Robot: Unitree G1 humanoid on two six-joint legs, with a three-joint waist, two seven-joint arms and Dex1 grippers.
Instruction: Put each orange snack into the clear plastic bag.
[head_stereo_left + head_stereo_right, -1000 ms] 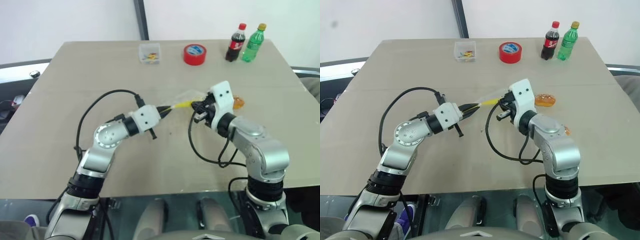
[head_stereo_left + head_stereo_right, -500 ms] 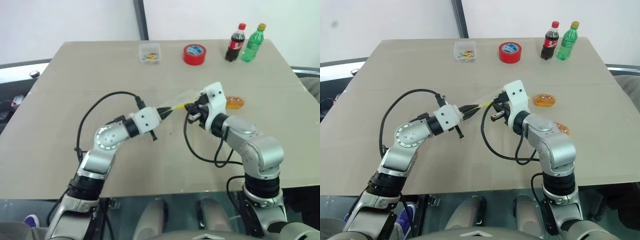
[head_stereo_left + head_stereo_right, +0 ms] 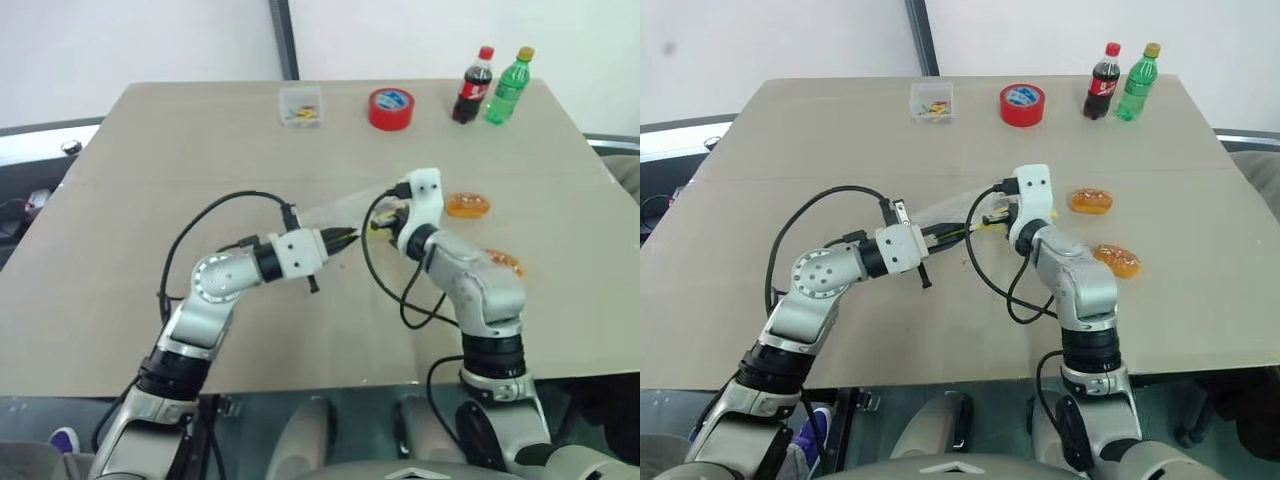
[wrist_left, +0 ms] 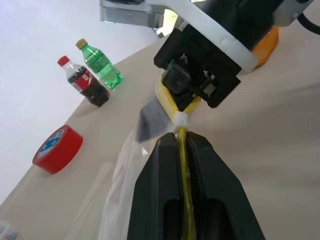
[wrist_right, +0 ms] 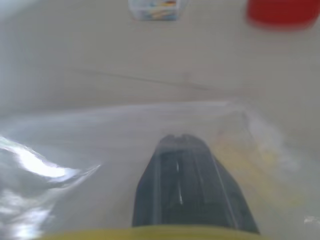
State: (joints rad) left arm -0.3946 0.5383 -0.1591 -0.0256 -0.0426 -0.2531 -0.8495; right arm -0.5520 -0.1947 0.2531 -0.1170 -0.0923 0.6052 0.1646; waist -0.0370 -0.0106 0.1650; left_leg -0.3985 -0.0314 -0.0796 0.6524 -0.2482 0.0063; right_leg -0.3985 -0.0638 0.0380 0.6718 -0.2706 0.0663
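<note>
The clear plastic bag hangs stretched above the table's middle, held by its yellow seal strip. My left gripper is shut on that strip from one side. Facing it, my right gripper is shut inside the bag's mouth, and its fingers show through the plastic. Two orange snacks lie on the table to the right of the bag. One snack is just beyond the right wrist, the other snack rests beside the right forearm. Both snacks are outside the bag.
At the far edge stand a small clear box, a red tape roll, a cola bottle and a green bottle. Black cables loop off both wrists over the table.
The right arm has swung left and its elbow has drawn in. The nearer snack, hidden by the forearm before, now shows.
</note>
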